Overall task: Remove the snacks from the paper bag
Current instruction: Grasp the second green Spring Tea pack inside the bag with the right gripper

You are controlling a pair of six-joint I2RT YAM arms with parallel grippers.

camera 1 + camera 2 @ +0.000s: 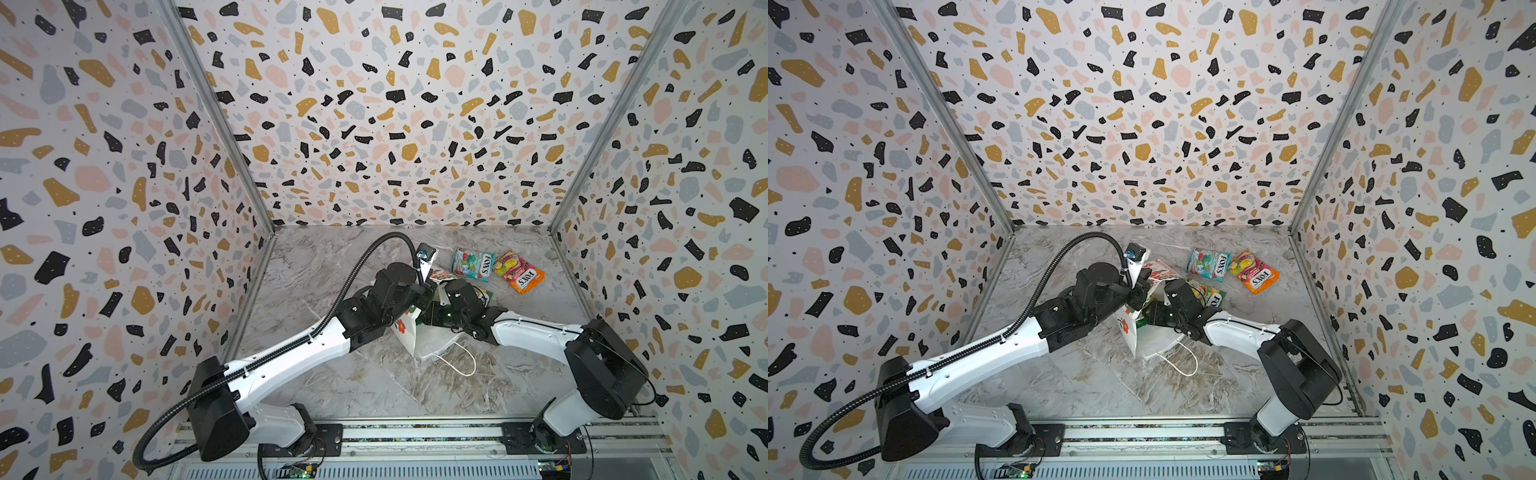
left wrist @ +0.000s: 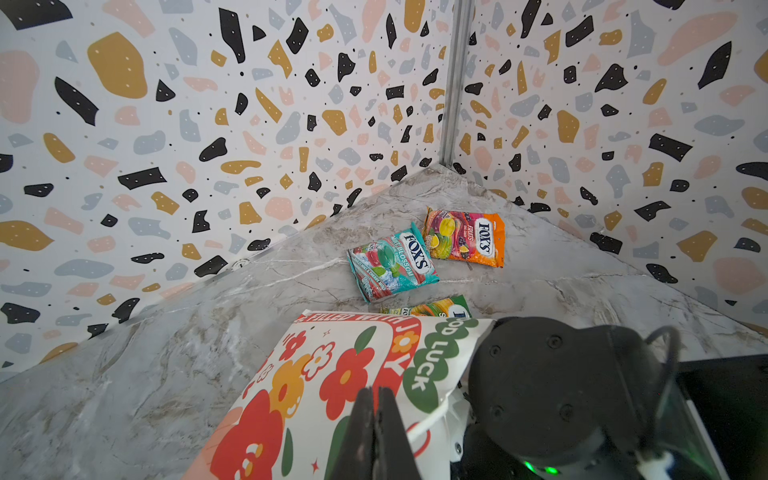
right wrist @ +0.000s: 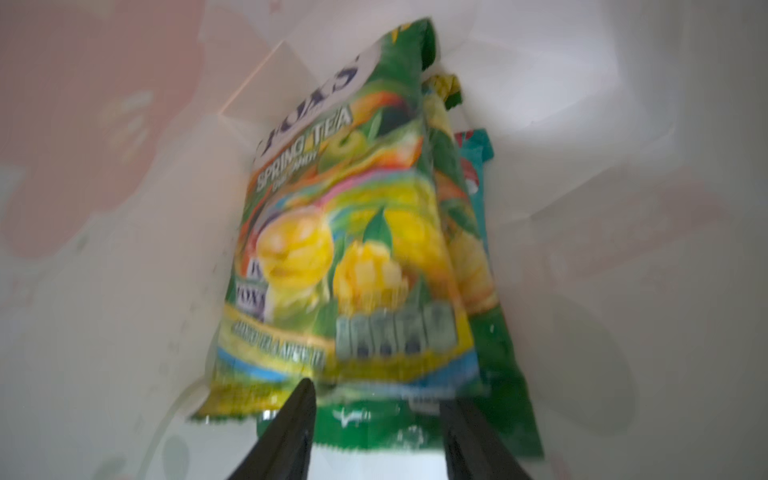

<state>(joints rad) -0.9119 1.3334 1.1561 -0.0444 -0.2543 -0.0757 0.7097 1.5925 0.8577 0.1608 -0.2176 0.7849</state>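
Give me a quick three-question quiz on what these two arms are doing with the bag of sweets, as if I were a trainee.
1. True or false: the left gripper is shut on the bag.
2. How many packets lie out on the table? A two, B three, C five.
3. Fill in: the right gripper, open, reaches inside the bag toward the front packet, which is mostly ___ and yellow.

Key: 1 true. 2 B: teal packet, orange packet, green packet. 3 green.
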